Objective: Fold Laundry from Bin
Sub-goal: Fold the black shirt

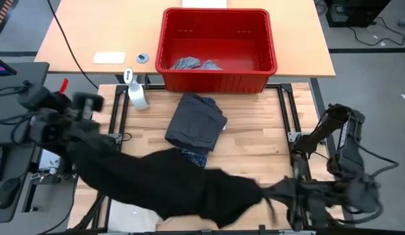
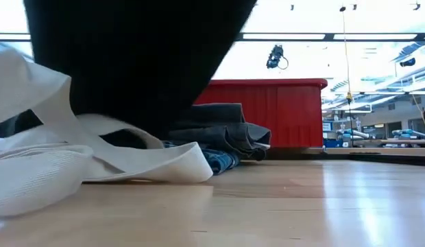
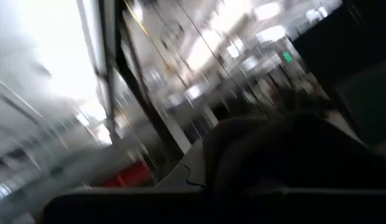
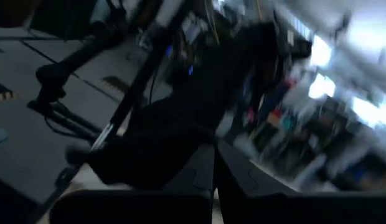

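A large black piece of laundry (image 1: 176,186) hangs stretched over the table's near side between my two grippers. My left gripper (image 1: 81,138) is at its left end and my right gripper (image 1: 273,191) at its right end, both shut on it. The low view shows the cloth (image 2: 130,62) hanging down in front. A folded dark grey piece (image 1: 197,121) lies mid-table on a blue garment (image 1: 196,156). The red bin (image 1: 219,49) stands at the far side with light grey pieces (image 1: 196,64) on its floor. My left gripper has the black piece by its left end (image 1: 91,149). The cloth itself (image 3: 286,155) covers the fingers, so the kind of hold does not show. From there the cloth runs, lifted, toward the other gripper. My right gripper pinches the black piece's right end (image 4: 180,146) between its two shut fingers (image 4: 240,171), bunched in several layers. The fingers lie about level. The cloth runs away from them toward the table's left, lifted, and sags in the middle.
A cream tote bag (image 1: 134,214) lies at the near left under the hanging cloth, its handles (image 2: 151,161) spread on the table. A white spray bottle (image 1: 137,94) stands at the far left beside the bin. Bare wood shows at the table's right (image 1: 255,140).
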Tool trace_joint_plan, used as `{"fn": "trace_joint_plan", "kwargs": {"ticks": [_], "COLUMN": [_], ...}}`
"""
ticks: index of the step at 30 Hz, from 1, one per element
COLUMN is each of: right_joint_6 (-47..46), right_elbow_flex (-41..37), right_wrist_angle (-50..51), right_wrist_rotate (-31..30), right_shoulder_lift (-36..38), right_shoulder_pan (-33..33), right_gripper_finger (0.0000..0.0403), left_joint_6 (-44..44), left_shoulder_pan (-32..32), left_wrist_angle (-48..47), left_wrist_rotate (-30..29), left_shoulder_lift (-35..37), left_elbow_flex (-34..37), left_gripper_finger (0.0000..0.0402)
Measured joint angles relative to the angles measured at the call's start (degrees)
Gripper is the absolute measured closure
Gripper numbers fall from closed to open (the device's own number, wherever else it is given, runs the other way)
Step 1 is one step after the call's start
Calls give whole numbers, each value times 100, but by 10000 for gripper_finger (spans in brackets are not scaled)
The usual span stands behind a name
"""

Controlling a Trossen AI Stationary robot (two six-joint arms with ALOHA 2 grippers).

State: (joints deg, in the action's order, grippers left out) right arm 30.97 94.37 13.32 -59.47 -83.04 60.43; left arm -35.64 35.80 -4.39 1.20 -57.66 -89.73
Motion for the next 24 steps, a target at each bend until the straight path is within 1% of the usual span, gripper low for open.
{"fn": "trace_joint_plan", "kwargs": {"ticks": [4,8,12,15,18,19,22,24], "right_joint_6": [2313,4541,6502,7773,8767,8945,9026,9027], "right_elbow_flex": [0,0,0,1,2,2,5,13], "right_wrist_angle": [-1368,-3199,-4839,-6171,-7349,-7754,-8662,-8725], "right_wrist_rotate": [224,312,555,962,1394,1560,1999,2133], "right_shoulder_lift": [43,80,78,78,78,76,87,95], "right_shoulder_pan": [269,507,700,789,817,815,813,815], "right_gripper_finger": [389,389,389,389,389,389,389,389], "left_joint_6": [-446,-1056,-1991,-2420,-2693,-2702,-2549,-2330], "left_shoulder_pan": [21,15,6,4,4,4,2,2], "left_wrist_angle": [1323,2454,3435,4163,4834,5022,5261,5167], "left_wrist_rotate": [10,11,21,21,20,19,-16,-29], "left_shoulder_lift": [-98,-172,-234,-262,-267,-268,-266,-271], "left_elbow_flex": [0,0,0,0,0,0,0,0], "left_gripper_finger": [382,378,378,377,377,377,377,377]}}
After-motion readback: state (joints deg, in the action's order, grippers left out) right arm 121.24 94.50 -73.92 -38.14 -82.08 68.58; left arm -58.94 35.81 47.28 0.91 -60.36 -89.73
